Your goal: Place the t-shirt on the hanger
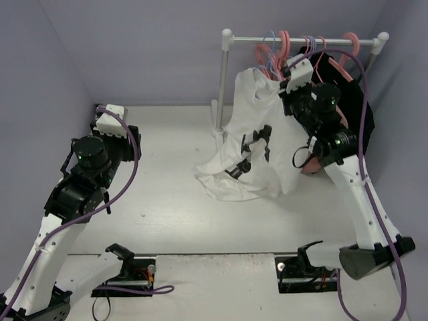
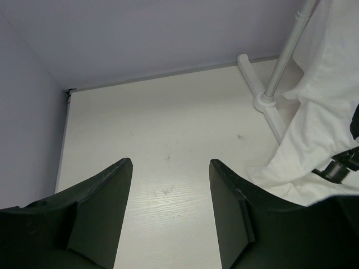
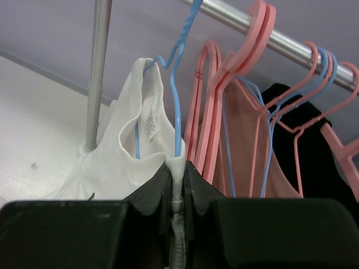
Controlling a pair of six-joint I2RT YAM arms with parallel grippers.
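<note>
Your right gripper (image 3: 177, 162) is clamped shut on a thin fold of the t-shirt (image 3: 120, 157), right at the neck edge, just under the hanger (image 3: 176, 106). The blue wire runs down through the neck opening, with the collar label showing beside it. The far shoulder looks draped over the hanger's arm. The near side is bunched between the gripper's fingers, so I can't tell whether that shoulder is seated.

From above, the shirt hangs from the left end of the rail (image 3: 291, 42), and its hem is crumpled on the counter (image 2: 157, 123). The hook rises toward the rail, but its tip is out of frame.

I'd judge the task nearly done: what remains is settling that pinched side on the wire, letting go, and checking that the shirt hangs evenly.

Pink hangers (image 3: 247, 45), a dusty-pink top (image 3: 241, 140) and a black garment (image 3: 314, 168) crowd in just to the right.

Your left gripper (image 2: 169, 162) is about half open and holding nothing, over the counter well away from the shirt.
</note>
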